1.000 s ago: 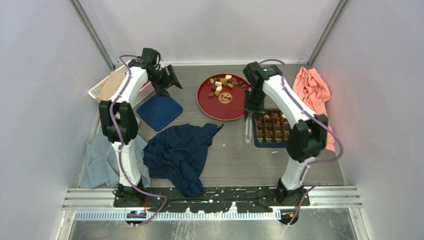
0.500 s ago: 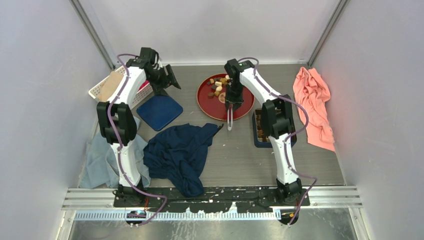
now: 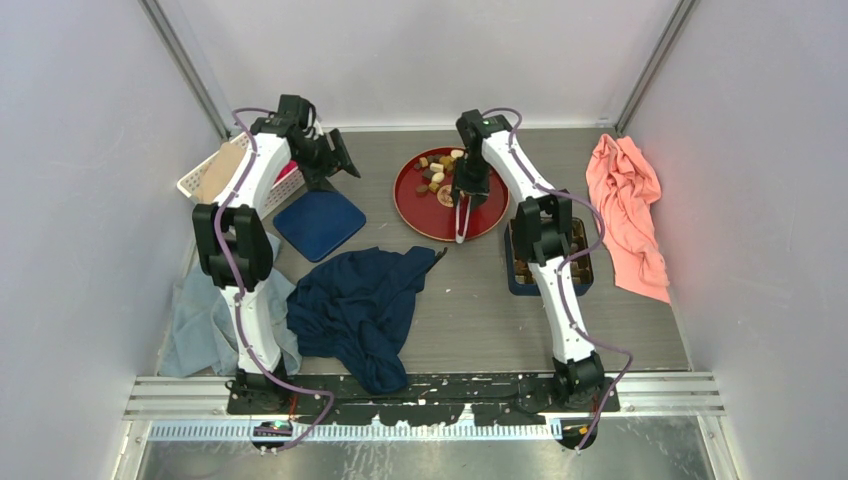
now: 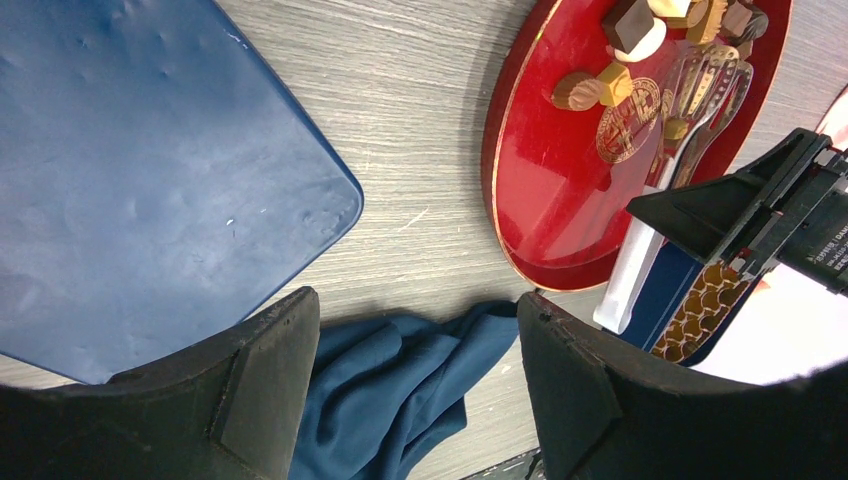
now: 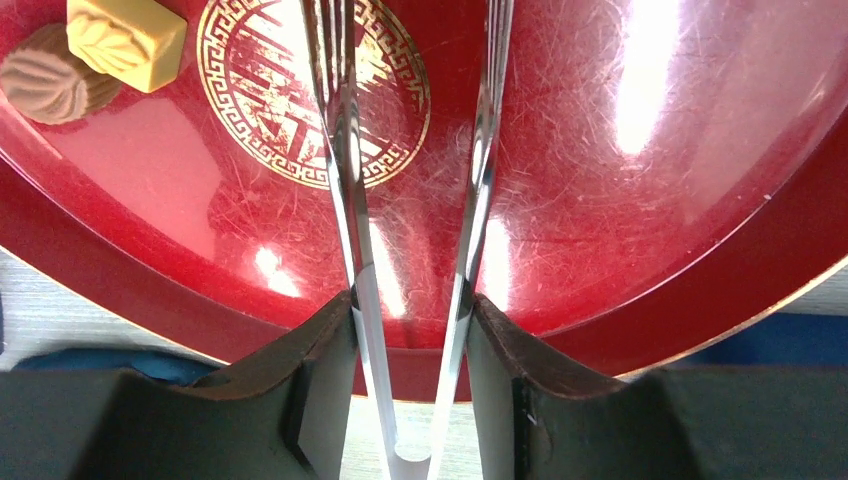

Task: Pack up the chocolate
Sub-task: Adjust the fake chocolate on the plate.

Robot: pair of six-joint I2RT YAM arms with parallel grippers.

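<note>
One round red gold-emblemed tray (image 5: 640, 200) lies beneath the forward-stretched right arm (image 3: 506, 160), the right gripper (image 5: 405, 320) clamping slim silvery tongs (image 5: 343, 150) beside brown and cream chocolate pieces (image 5: 125, 38) on the tray's far half; the left gripper (image 4: 420, 310) hangs spread wide.

white arms (image 3: 262, 170), black fingers (image 4: 262, 392), purple cables (image 3: 241, 312)

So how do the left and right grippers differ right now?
The left gripper is open and empty; the right gripper is closed on metal tongs. The left hangs over the table beside the flat blue square; the right hangs over the red tray, with the tongs' tips near the chocolate. Both have dark fingers.
</note>
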